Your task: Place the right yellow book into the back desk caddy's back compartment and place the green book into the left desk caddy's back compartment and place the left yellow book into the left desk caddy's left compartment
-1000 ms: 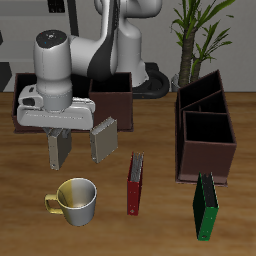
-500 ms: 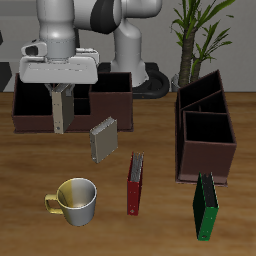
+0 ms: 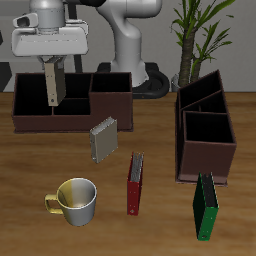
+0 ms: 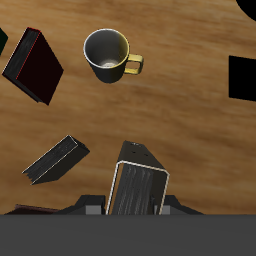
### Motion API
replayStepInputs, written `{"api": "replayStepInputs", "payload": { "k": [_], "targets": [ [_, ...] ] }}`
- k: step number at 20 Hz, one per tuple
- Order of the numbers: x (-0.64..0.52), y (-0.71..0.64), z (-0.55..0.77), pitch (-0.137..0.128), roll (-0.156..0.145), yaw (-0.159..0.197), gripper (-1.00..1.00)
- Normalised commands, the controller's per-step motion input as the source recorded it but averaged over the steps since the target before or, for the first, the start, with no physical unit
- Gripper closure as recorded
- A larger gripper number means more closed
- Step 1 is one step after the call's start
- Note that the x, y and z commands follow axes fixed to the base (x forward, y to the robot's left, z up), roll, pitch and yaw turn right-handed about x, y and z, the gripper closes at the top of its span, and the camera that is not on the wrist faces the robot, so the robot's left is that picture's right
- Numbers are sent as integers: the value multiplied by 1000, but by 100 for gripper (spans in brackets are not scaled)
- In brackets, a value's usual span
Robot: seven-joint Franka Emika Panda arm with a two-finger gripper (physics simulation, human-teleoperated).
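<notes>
Two caddies sit on the desk (image 3: 40, 160): the back desk caddy (image 3: 110, 108) broadside, the left desk caddy (image 3: 205, 140) end-on. End effector (image 3: 52, 85) is clamped on the right yellow book (image 3: 52, 88), held upright above the back caddy. Judgement: centre the book over the small back compartment (image 3: 72, 82), keep it vertical, lower slowly, clear the thin divider. Other yellow book (image 3: 103, 139) and green book (image 3: 206, 207) wait on the desk.

a yellow and white mug (image 3: 72, 200) sits on the wooden tabletop (image 3: 160, 230) near the front edge; a red book (image 3: 134, 182) stands beside it; a green plant (image 3: 197, 35) is at the back
</notes>
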Motion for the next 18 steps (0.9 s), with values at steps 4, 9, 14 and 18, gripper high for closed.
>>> {"api": "replayStepInputs", "payload": {
  "k": [4,9,14,18],
  "targets": [
    [-528,-55,259,-7,28,53,100],
    [-734,-181,485,-62,31,50,100],
    [-359,-220,229,-8,-21,0,100],
    [-366,-328,114,-19,-55,-16,100]
  ]
}}
